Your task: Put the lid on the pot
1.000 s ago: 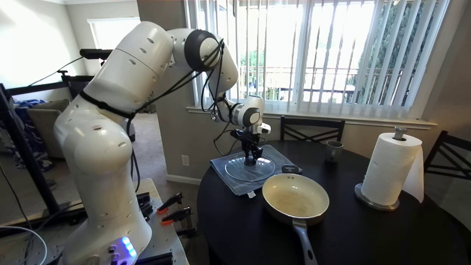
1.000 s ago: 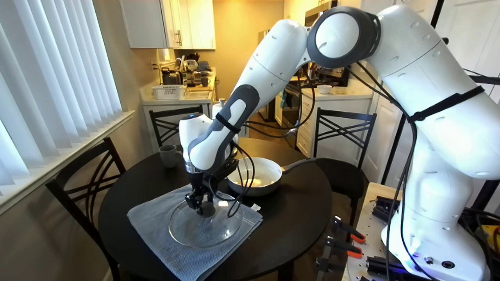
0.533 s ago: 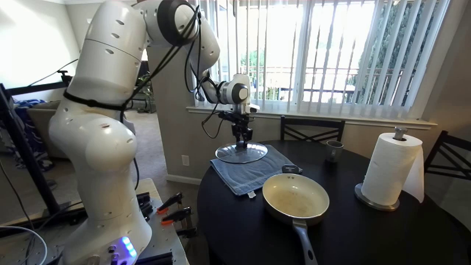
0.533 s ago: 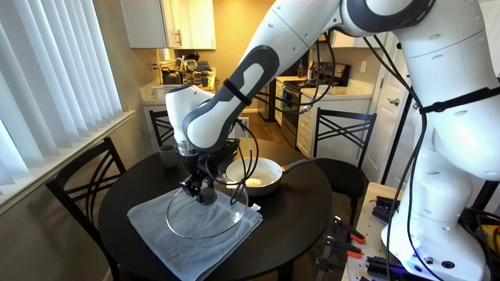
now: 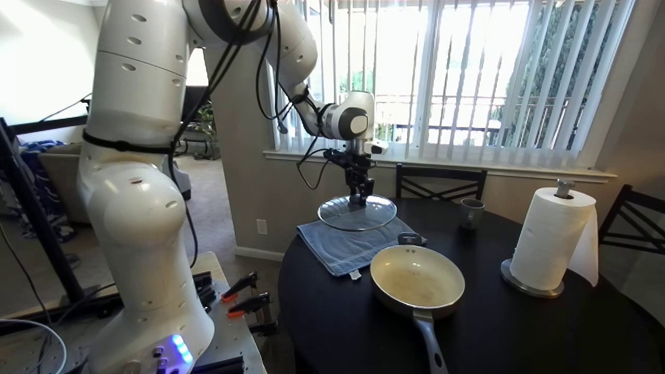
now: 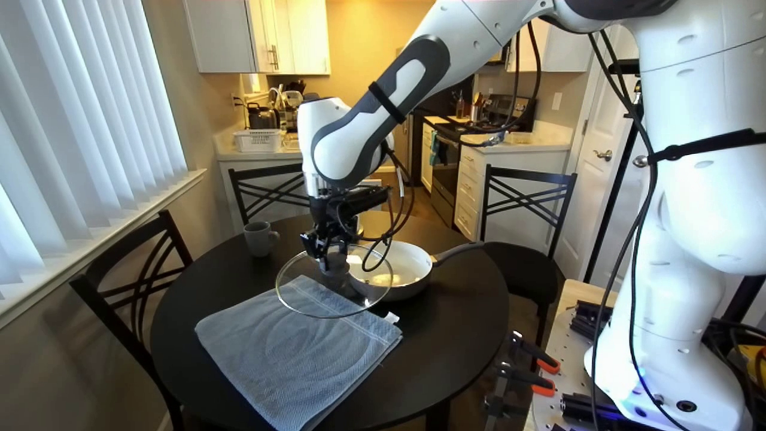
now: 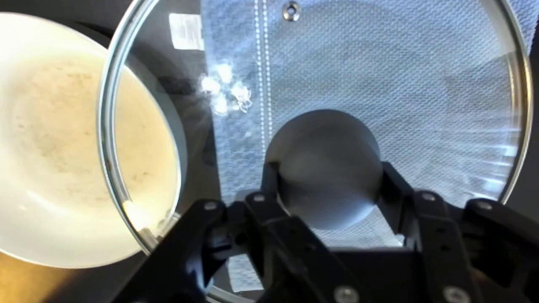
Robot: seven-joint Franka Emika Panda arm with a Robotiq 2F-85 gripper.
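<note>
The lid is clear glass with a metal rim; it shows in both exterior views (image 5: 378, 214) (image 6: 305, 301) and fills much of the wrist view (image 7: 404, 75). My gripper (image 5: 358, 197) (image 6: 329, 256) (image 7: 328, 181) is shut on its dark round knob, one finger on each side. The lid hangs roughly level above the cloth, clear of the table. The pot, a cream-lined pan with a dark handle, stands uncovered on the table (image 5: 418, 280) (image 6: 410, 287) (image 7: 50, 139). In the wrist view the lid's left rim overlaps the pan's right edge.
A folded grey-blue cloth (image 5: 337, 254) (image 6: 293, 359) lies under the lid. A grey mug (image 5: 471, 212) (image 6: 260, 238) stands beyond the pan. A paper towel roll (image 5: 553, 239) stands on the table (image 5: 519, 332) in an exterior view. Chairs surround the table.
A second ago the lid was low at the cloth with my gripper on its knob. It has since risen with the gripper, then shifted sideways towards the pan. The pan has not moved.
</note>
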